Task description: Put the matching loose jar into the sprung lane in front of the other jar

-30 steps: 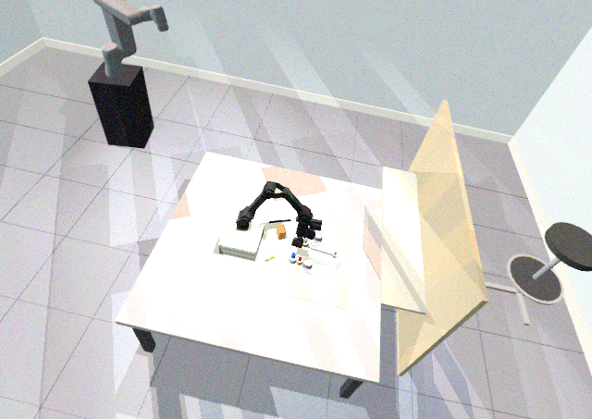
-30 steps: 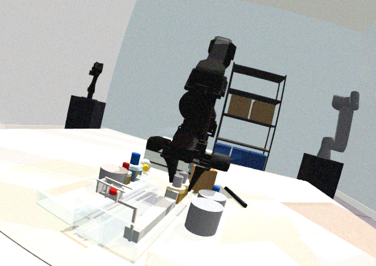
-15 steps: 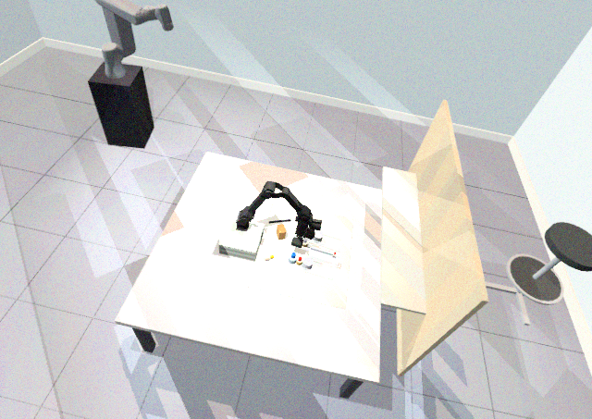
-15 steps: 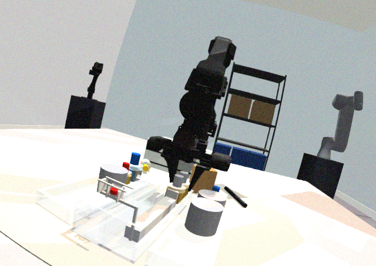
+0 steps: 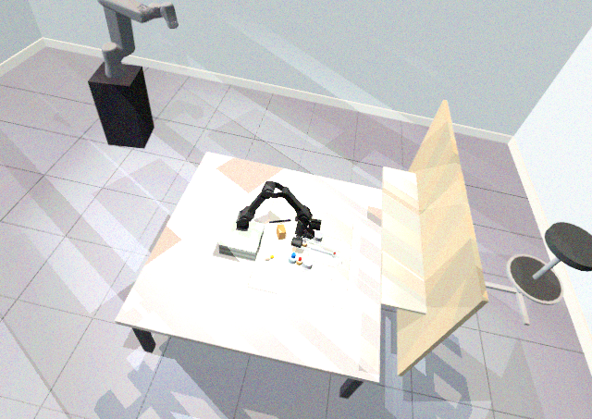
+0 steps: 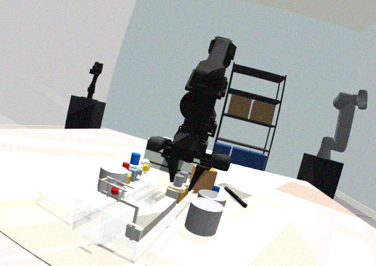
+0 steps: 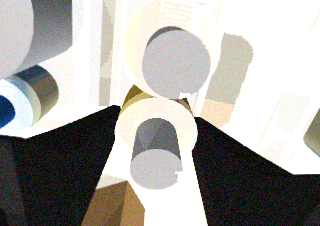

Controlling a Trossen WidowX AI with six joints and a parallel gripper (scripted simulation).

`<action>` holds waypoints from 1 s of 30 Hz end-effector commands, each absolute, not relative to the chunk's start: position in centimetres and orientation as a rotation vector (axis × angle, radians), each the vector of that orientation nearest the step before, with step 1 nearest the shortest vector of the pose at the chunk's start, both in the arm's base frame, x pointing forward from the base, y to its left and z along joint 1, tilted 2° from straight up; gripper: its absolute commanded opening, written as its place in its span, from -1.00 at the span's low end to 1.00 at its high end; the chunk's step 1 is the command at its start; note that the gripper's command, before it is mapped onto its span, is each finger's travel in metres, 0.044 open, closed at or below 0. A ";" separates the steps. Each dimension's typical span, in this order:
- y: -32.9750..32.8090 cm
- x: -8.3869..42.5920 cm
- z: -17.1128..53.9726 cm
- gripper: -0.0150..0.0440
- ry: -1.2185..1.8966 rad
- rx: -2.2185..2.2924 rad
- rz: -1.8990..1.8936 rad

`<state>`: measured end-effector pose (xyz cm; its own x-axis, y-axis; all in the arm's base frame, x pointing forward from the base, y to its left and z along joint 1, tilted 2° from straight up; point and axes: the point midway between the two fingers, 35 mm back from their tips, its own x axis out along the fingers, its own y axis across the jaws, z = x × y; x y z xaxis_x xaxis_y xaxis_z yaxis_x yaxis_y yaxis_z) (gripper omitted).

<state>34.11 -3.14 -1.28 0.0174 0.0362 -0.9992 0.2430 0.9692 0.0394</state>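
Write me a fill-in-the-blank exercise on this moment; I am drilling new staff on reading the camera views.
1. The gripper is shut on a jar with a ____ lid.
2. In the wrist view, a second jar of the same kind stands just ____ the held one.
3. The small knob on the clear box's frame is ____.

Missing words: grey; beyond; red
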 end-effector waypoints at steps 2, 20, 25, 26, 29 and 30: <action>-3.1 34.3 -1.3 -0.49 1.537 0.222 -0.162; -3.1 34.0 -1.3 -0.49 1.537 0.222 -0.162; -3.0 33.9 -1.3 -0.49 1.537 0.222 -0.162; -3.0 33.9 -1.3 -0.49 1.537 0.222 -0.162; -3.0 33.7 -1.3 -0.49 1.537 0.222 -0.162; -3.0 33.7 -1.3 -0.49 1.538 0.222 -0.162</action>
